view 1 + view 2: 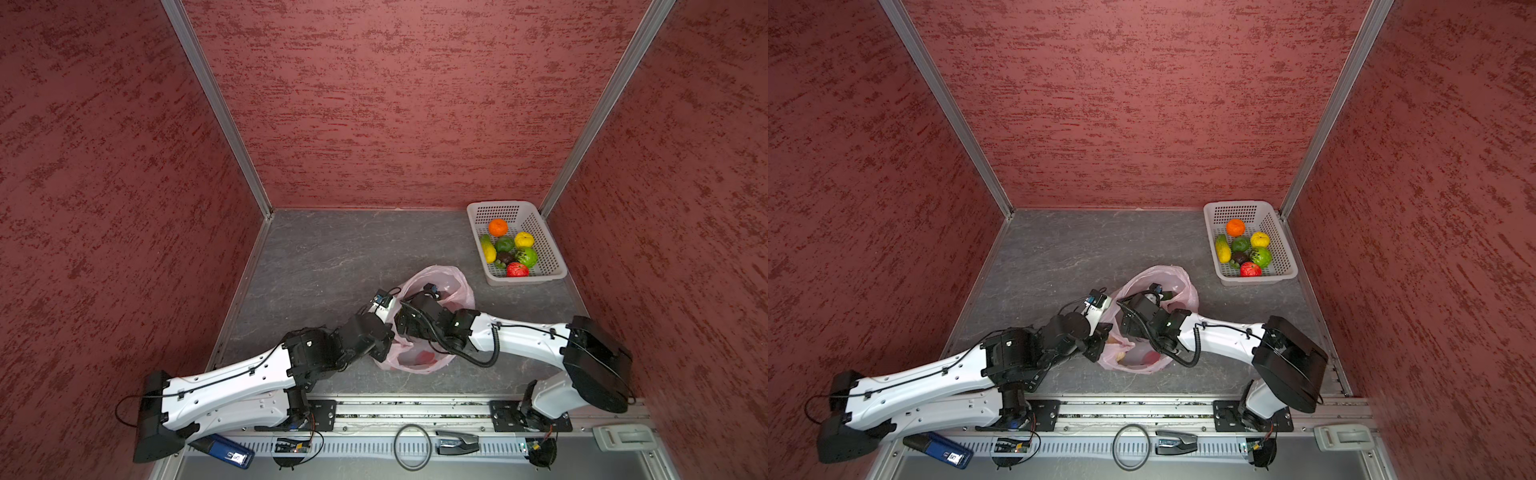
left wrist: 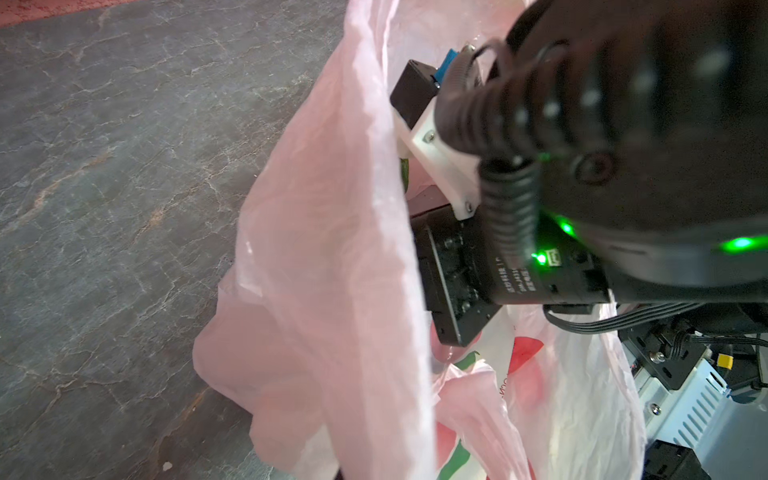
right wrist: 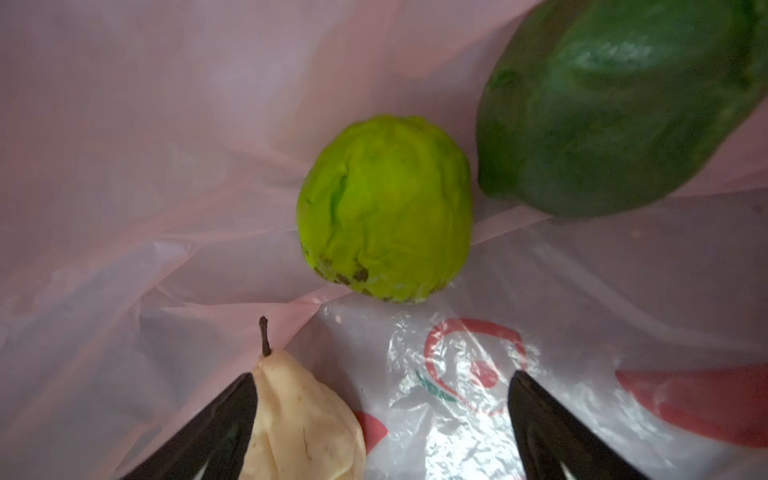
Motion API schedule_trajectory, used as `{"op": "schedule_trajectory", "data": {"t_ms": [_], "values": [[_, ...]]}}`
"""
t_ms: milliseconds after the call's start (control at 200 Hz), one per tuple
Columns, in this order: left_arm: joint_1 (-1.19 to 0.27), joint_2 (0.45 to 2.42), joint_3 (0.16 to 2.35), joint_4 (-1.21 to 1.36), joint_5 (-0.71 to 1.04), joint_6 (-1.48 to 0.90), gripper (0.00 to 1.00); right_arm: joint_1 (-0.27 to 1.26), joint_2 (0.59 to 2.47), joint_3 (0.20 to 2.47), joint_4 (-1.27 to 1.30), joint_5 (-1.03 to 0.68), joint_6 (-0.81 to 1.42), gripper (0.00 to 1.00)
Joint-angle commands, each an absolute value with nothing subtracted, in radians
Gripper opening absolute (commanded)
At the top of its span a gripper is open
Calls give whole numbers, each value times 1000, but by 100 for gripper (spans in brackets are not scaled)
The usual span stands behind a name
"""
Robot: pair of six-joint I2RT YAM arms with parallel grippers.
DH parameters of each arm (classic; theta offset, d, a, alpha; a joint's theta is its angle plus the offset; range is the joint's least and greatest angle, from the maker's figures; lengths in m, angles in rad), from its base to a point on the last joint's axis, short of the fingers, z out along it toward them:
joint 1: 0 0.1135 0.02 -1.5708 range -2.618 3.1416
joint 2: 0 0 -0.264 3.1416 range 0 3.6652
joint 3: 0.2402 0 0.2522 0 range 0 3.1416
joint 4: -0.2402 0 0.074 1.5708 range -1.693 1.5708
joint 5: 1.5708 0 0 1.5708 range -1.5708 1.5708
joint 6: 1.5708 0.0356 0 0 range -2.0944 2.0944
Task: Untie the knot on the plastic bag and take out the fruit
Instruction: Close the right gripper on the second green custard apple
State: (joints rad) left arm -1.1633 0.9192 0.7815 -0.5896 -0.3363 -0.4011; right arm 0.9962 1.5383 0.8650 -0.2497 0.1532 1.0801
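Pink plastic bag [image 3: 124, 166], three fruits [image 3: 384, 208] inside

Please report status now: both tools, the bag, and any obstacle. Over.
Left tool shut on bag rim. Right tool open inside bag, facing light green fruit. Pear beside one finger; dark green fruit close by.
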Motion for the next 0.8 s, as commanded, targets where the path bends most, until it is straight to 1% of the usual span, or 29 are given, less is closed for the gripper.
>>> {"op": "schedule_trajectory", "data": {"t_ms": [0,165,346,531,651,796], "values": [[-1167,930,770,-575,-312,-382,0,979,1548,870,-156,228,1191,96],[-1167,933,762,-577,-306,-387,0,943,1587,873,-106,238,1230,97],[-1167,950,764,-578,-298,-384,0,897,1653,864,-33,203,1265,97],[-1167,962,763,-573,-291,-383,0,884,1718,899,2,185,1265,96],[-1167,963,764,-573,-291,-384,0,880,1741,912,13,195,1267,92],[-1166,965,765,-572,-291,-384,0,873,1759,910,27,199,1269,82]]}}
